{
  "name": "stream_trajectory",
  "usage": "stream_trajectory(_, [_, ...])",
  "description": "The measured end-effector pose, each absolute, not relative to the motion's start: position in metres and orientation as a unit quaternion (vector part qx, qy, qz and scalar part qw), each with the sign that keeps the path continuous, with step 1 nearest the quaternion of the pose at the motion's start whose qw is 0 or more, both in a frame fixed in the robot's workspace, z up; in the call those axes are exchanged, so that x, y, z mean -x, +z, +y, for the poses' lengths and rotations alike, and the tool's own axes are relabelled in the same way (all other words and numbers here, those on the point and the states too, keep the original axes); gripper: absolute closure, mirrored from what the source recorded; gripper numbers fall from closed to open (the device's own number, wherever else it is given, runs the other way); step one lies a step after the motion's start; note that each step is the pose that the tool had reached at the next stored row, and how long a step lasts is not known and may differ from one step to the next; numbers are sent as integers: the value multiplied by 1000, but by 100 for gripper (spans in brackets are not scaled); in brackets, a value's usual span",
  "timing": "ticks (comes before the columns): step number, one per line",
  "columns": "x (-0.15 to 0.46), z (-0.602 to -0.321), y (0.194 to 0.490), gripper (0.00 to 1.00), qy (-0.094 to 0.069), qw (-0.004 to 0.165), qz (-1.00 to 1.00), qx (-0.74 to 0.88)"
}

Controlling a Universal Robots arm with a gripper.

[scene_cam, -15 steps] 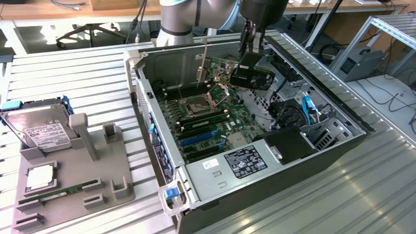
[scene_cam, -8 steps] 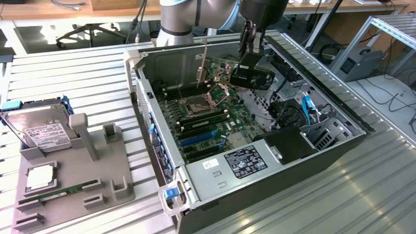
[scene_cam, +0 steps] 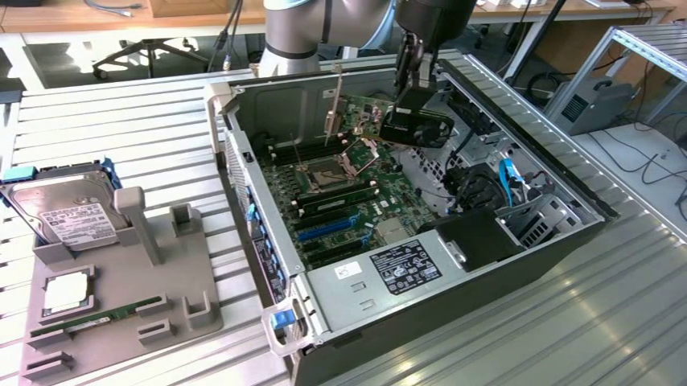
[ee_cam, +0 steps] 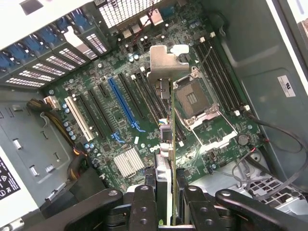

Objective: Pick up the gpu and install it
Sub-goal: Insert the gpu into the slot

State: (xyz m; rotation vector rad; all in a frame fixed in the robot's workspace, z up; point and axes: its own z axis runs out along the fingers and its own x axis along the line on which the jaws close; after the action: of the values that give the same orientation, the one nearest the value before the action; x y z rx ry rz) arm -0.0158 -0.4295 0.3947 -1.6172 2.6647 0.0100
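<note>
The gpu (scene_cam: 359, 114) hangs on edge above the open computer case (scene_cam: 257, 265), with its silver bracket (scene_cam: 335, 104) towards the exterior view's left. My gripper (scene_cam: 413, 121) is shut on the card's other end. In the wrist view the gpu (ee_cam: 167, 139) shows edge-on between my two black fingers (ee_cam: 144, 207), its bracket (ee_cam: 162, 65) at the far end. It hovers over the motherboard (ee_cam: 115, 139) close to the CPU socket (ee_cam: 192, 98), apart from the blue slot (ee_cam: 122, 103) and the black slots beside it.
A grey fixture tray (scene_cam: 118, 297) lies at the exterior view's left with a hard drive (scene_cam: 64, 213), a CPU (scene_cam: 67, 291) and a green RAM stick (scene_cam: 96, 318). Inside the case are the power supply (scene_cam: 397, 269), loose cables (scene_cam: 504, 181) and the slotted rear wall (ee_cam: 29, 77).
</note>
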Motion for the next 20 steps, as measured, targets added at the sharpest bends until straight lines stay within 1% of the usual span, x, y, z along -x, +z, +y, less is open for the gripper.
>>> stream_trajectory(20, [16,-429,395,73,3,12,846,533])
